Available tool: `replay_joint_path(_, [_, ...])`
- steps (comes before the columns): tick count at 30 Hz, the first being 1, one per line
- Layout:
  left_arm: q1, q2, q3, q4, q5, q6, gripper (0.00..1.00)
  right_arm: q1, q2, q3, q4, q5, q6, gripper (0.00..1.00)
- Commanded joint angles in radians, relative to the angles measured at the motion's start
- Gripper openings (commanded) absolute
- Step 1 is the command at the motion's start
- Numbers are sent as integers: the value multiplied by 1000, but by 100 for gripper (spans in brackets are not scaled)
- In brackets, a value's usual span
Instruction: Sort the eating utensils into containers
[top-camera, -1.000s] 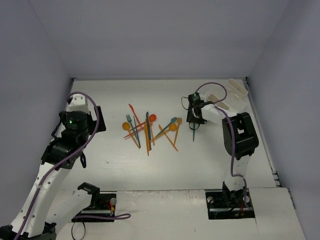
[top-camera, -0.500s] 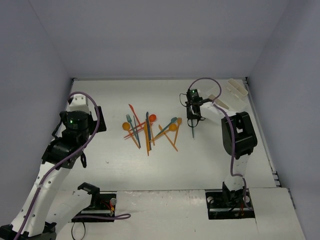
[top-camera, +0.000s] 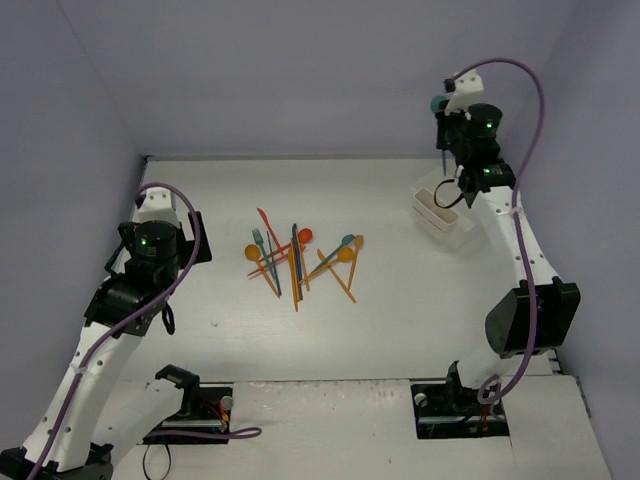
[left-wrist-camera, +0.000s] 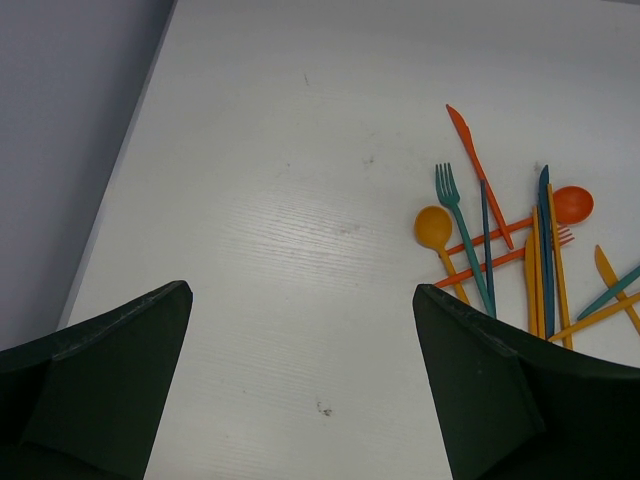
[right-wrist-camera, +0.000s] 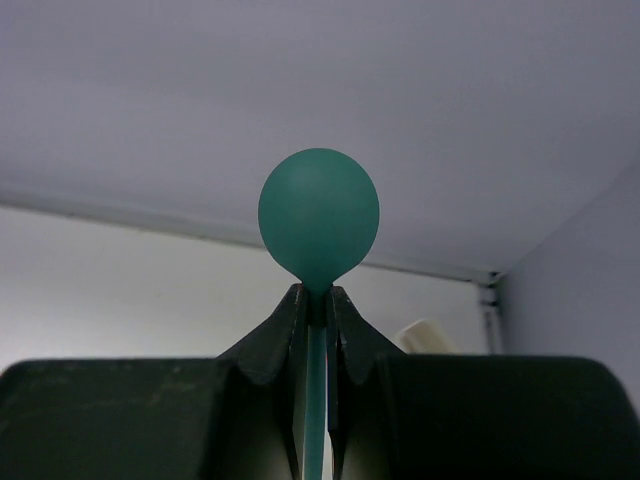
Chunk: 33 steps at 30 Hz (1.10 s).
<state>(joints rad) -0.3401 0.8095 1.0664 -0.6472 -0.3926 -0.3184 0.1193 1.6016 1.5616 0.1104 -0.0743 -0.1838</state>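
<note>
A pile of orange, teal and dark blue utensils lies mid-table; it also shows at the right of the left wrist view. White translucent containers stand at the far right. My right gripper is raised high above the containers, shut on a teal spoon. In the right wrist view the spoon's round bowl sticks up past the closed fingertips of that gripper. My left gripper is open and empty above bare table left of the pile; it sits at the left in the top view.
Grey walls enclose the table on three sides. The table's left edge runs close to my left gripper. A pale rounded container corner shows just beyond my right fingers.
My right arm has lifted from the table beside the pile and swung up and back to the far right, carrying the teal spoon above the containers. The left arm has not moved.
</note>
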Motion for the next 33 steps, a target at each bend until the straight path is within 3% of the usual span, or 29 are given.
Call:
replay_joint_path(1, [1,12,8,43,-41,13,91,-128,13,-31,291,-127,-41,0])
replay_joint_path(13, [3,35,-39,149,-67,1,91,-327,199,0,647,-351,54,0])
replay_joint_path(22, [4,-8,-124,285,-93,16,91,-370,350,88,693,-436,76,0])
replay_joint_path(33, [4,69,-101,270,-61,1,91,-376,436,69,761,-481,105,1])
